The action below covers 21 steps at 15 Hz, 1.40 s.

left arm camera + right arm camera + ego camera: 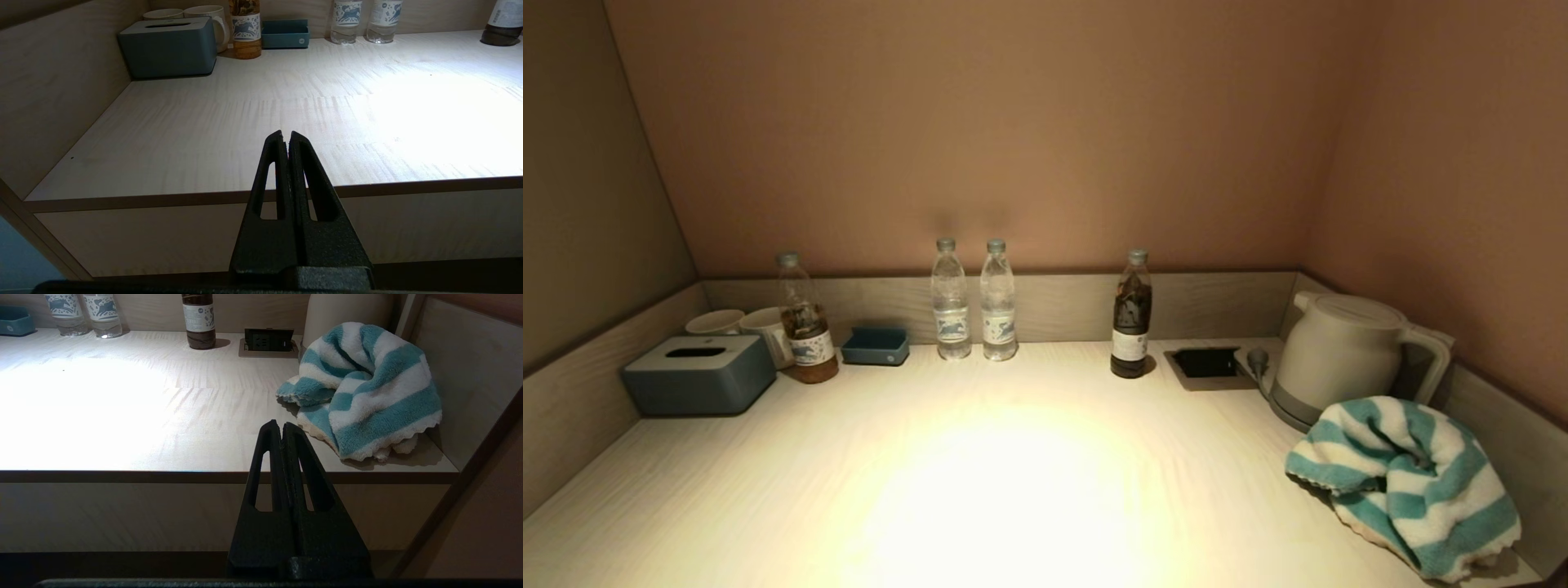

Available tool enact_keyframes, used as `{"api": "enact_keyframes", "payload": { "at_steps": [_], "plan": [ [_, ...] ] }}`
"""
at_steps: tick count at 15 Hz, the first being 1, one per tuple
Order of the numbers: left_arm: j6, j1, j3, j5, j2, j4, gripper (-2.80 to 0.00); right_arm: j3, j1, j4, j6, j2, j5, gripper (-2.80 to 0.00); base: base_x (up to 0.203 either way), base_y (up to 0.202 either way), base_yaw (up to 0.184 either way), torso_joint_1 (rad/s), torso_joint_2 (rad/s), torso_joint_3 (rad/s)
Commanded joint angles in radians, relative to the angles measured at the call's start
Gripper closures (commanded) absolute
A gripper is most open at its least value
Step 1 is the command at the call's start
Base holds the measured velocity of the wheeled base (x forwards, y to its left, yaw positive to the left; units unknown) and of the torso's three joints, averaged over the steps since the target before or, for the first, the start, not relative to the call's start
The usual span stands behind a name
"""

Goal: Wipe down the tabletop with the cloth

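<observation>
A crumpled teal-and-white striped cloth [1409,482] lies on the pale wooden tabletop [1013,474] at its front right corner, in front of the kettle; it also shows in the right wrist view [367,388]. My right gripper [282,425] is shut and empty, held in front of the table's front edge, short of the cloth. My left gripper [285,134] is shut and empty, parked in front of the table's front edge on the left. Neither arm shows in the head view.
Along the back wall stand a grey tissue box [698,374], two mugs [743,325], a tea bottle [805,322], a small blue tray [876,346], two water bottles [974,300], a dark bottle [1132,317], a socket recess [1205,363] and a white kettle [1339,351]. Low walls border three sides.
</observation>
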Motion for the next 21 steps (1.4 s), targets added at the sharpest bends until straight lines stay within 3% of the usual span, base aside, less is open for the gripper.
{"api": "enact_keyframes", "payload": {
  "at_steps": [1,21],
  "plan": [
    [0.0,0.0,0.0,0.0,0.0,0.0,0.0,0.0,0.002,0.0,-0.001,0.001,0.0,0.0,0.0,0.0,0.0,0.0,0.0,0.0],
    [0.0,0.0,0.0,-0.002,0.0,0.0,0.0,0.0,0.0,-0.002,0.026,0.001,0.0,0.0,0.0,0.0,0.0,0.0,0.0,0.0]
  ]
}}
